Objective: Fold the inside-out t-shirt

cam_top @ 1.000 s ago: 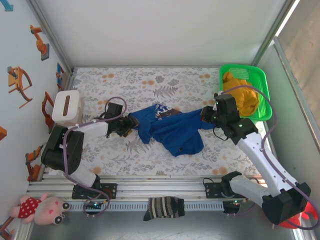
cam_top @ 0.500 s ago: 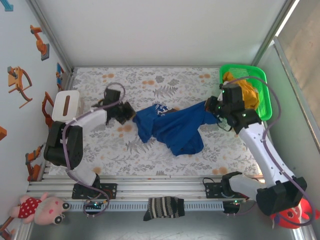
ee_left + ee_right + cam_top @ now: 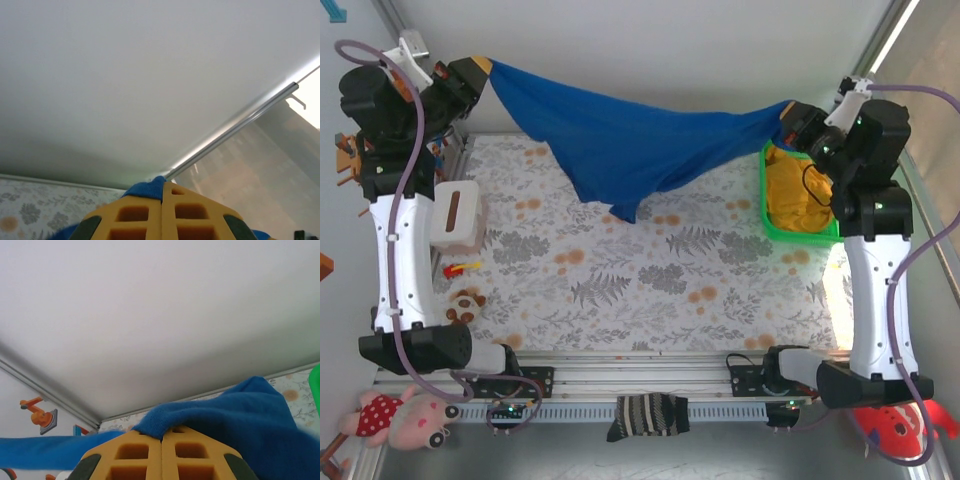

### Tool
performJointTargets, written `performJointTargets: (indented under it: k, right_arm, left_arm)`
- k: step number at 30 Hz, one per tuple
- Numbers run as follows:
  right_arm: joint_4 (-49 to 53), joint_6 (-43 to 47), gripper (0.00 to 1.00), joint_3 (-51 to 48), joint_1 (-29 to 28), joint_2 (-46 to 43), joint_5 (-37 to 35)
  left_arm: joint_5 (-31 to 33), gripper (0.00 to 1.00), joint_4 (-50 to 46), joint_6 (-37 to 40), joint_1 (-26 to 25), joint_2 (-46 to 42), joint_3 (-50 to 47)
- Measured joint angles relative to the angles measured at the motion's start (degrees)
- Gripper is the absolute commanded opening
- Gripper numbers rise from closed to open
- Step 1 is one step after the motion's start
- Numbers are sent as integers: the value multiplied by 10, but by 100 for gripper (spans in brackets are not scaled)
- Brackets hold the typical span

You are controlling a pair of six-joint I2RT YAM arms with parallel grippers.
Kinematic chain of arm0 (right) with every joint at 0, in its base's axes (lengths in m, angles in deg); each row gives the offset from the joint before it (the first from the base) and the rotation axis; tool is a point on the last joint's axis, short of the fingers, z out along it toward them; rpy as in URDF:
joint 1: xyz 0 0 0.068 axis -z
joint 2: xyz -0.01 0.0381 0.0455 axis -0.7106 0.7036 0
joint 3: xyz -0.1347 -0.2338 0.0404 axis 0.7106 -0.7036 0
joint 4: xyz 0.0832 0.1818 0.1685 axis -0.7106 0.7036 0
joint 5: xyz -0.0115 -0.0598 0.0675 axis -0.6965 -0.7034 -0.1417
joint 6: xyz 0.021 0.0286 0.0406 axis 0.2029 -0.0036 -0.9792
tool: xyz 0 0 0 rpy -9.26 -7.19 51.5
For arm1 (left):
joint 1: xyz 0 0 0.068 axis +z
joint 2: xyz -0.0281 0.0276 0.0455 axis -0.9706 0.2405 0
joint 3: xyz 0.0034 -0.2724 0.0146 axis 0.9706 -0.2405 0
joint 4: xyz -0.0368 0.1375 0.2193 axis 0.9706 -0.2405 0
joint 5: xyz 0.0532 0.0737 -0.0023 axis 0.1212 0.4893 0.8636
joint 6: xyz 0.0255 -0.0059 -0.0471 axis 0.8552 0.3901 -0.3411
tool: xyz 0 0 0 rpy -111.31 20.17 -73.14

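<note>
A table (image 3: 650,270) under a grey floral cloth is closed in by a plain white back wall and a left wall with orange robot stickers.

At the far left, the left gripper (image 3: 480,75) is raised high in front of the back wall, its orange fingers (image 3: 135,215) pressed flat together. In the left wrist view a small tuft of blue cloth pokes out between their tips, so it is clenched on one edge of the inside-out t-shirt (image 3: 620,140). Well below this gripper, on the table, stands a white tissue box (image 3: 455,215), with a small red-and-yellow toy (image 3: 463,267) and a little plush (image 3: 468,305) nearer the arm bases.

From the left gripper the t-shirt runs rightward, hanging in the air as a sagging blue sheet. Its lowest point dangles about midway between the two grippers, and it appears clear of the table.

The right gripper (image 3: 792,118) is at the shirt's other end, also lifted high and level with the left one. In the right wrist view its fingers (image 3: 135,457) meet with a fold of blue cloth caught at the tips and draping off to their right, so it too grasps the shirt.

Just below the right gripper sits a green basket (image 3: 767,215) with a mustard-yellow garment (image 3: 795,190) inside it. On the frame rail near the arm bases, between the two arms, lies a dark striped sock (image 3: 647,415).
</note>
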Motion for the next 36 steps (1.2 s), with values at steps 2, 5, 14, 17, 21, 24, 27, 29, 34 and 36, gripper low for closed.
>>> performJointTargets:
  k: [2, 5, 14, 17, 21, 24, 27, 29, 34, 36]
  right_arm:
    - [0, 0, 0, -10, 0, -5, 0]
    - [-2, -4, 0, -22, 0, -11, 4]
    - [-10, -50, 0, -12, 1, -52, 53]
    - [-30, -80, 0, -24, 1, -71, 79]
    - [-58, -115, 0, -87, 1, -106, 103]
    - [-73, -122, 0, -164, 1, -127, 99]
    - [-76, -116, 0, -249, 1, -134, 73]
    - [-78, -104, 0, -316, 2, -127, 45]
    - [-91, -85, 0, -462, 2, -95, -12]
    - [-97, -82, 0, -509, 2, -88, -24]
  left_arm:
    - [-16, 0, 5, -14, 10, 7, -21]
    - [-33, 0, 7, -33, 31, 22, -47]
    - [-54, 0, 72, -122, 55, -35, -100]
    - [-60, 0, 92, -155, 55, -82, -136]
    - [-63, 0, 87, -163, 54, -114, -146]
    - [-64, 0, 77, -153, 44, -111, -151]
    - [-63, 0, 75, -133, 21, -82, -178]
    - [-61, 0, 68, -108, -7, -33, -195]
    - [-37, 0, 48, -38, -77, 154, -214]
    - [-27, 2, 40, -15, -99, 229, -215]
